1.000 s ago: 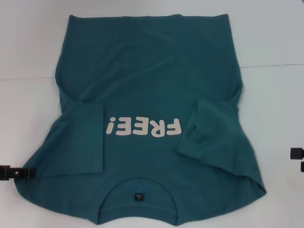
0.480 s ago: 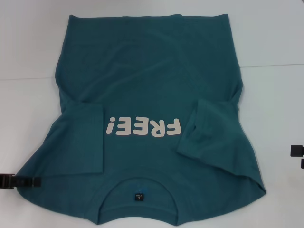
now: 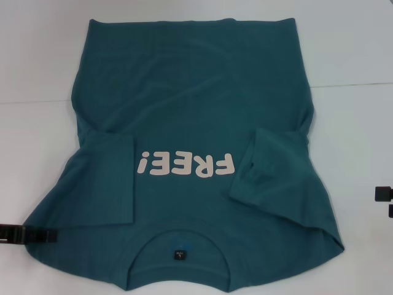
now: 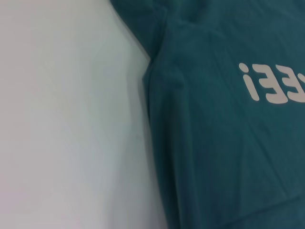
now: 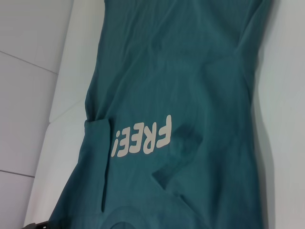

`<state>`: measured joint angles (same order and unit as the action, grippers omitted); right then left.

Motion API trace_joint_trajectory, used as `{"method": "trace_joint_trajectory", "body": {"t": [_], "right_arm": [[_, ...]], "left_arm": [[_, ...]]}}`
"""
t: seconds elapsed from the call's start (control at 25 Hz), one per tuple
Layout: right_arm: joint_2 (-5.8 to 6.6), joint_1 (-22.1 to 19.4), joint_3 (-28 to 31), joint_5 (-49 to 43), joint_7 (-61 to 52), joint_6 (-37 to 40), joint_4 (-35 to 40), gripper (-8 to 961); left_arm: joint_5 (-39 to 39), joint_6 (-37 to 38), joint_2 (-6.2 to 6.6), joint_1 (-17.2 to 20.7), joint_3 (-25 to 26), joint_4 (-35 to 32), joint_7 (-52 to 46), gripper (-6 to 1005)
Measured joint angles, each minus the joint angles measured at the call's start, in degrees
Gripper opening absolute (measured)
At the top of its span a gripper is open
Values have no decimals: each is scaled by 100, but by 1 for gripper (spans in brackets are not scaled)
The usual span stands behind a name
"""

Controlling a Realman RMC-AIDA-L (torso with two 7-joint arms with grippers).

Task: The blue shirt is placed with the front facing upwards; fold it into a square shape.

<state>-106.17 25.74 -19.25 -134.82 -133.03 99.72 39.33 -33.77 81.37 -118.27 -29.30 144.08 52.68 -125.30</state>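
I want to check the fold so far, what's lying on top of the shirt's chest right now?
Both short sleeves of the blue shirt are folded inward over its front, either side of the white lettering, which stays uncovered. Whatever lies under the sleeves is hidden. The left gripper is at the shirt's edge.

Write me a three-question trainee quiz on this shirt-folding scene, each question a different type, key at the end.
1. True or false: both sleeves of the blue shirt are already folded in over its body.
2. Which pincer is at the shirt's edge? A) the left pincer B) the right pincer C) neither
3. Fill in the blank: the white lettering on the chest reads ____.

Key:
1. True. Both sleeves lie folded inward beside the lettering.
2. A. The left pincer is at the shoulder corner near the collar; the right one sits off the cloth, over the table.
3. FREE!
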Motion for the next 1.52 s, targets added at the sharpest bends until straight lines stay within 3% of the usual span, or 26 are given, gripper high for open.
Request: {"method": "trace_joint_trajectory", "body": {"t": [0.2,0.4,0.84,1.12,1.52], "right_arm": [[0,1,1,4,-3,17,14,918],[0,-10,2,86,-8,58,14,916],[55,-64,150,157,-407,473,283,882],[217,22,-268,-132,-1010,588,645,882],[197,128,-725,-411,-968,411,440,881]], "left_arm": [[-12,-12,-11,-15,-4,-32,-7,646],[-30,9,-36,-19,38,23,-57,407],[-57,132,-39,-94,64,112,-298,14],[-200,221,-22,-102,62,213,-316,14],[-210,237,-13,-182,42,216,-336,13]]}}
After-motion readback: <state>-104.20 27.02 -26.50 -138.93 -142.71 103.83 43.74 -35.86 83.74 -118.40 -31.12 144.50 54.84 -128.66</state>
